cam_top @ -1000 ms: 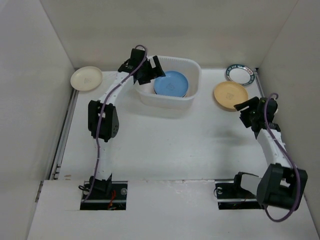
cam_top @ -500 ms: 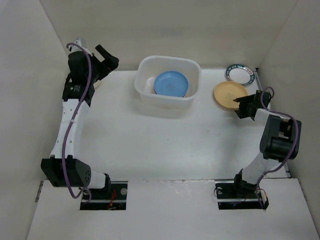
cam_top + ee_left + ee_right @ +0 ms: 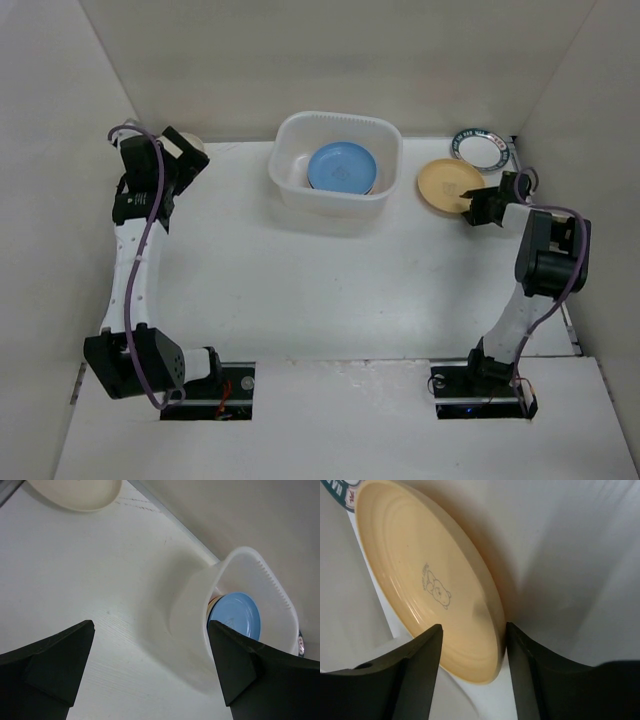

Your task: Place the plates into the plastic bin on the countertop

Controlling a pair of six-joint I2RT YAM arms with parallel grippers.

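1. From above: yellow-orange plate (image 3: pixel 448 185) on countertop (image 3: pixel 300 290), just right of plastic bin (image 3: pixel 330 205), at right gripper (image 3: pixel 478 208).
2. Left wrist: left gripper (image 3: pixel 151 625) spread wide, empty.
3. Right wrist: fingers (image 3: pixel 420 680) narrow astride plate rim; not yet clamped. Could slip out, only edge between still-open fingers.

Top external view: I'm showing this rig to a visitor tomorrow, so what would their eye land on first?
The blue plate lying in the plastic bin at back centre stands out most. At right, the right gripper, open, straddles the rim of the yellow-orange plate; the left gripper hangs open by the cream plate at back left.
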